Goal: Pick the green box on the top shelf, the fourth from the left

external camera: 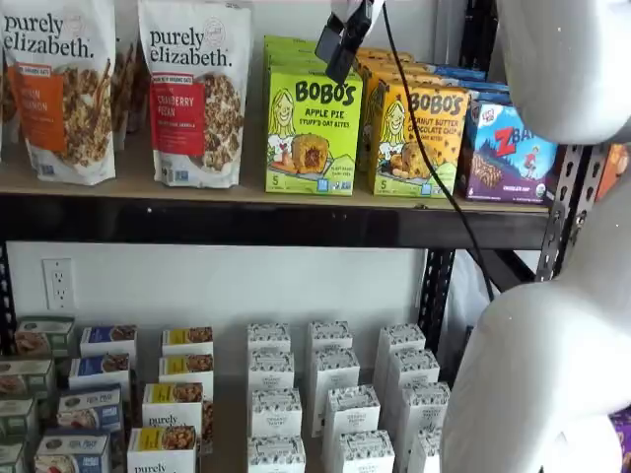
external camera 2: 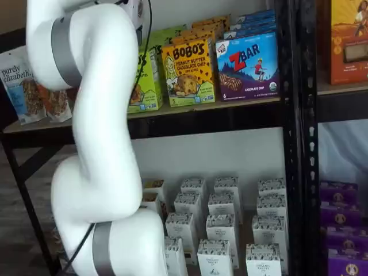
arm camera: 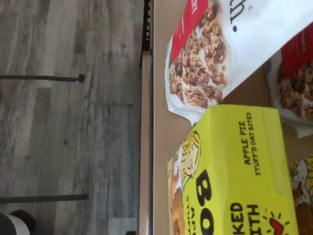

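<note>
Green Bobo's Apple Pie box stands upright at front edge of top shelf, betw. cranberry pecan granola bag and orange Bobo's peanut butter box, approx. touching the latter. Claw hangs just above box's top, w/ black fingers side-on; gap not visible there, though jaws judged spread wide, nothing held. Wrist view confirms lime box top below. Recommendation: centre over box, descend straight, fingers clear of orange neighbour, pinch side faces evenly, lift w/o tilting.
</note>
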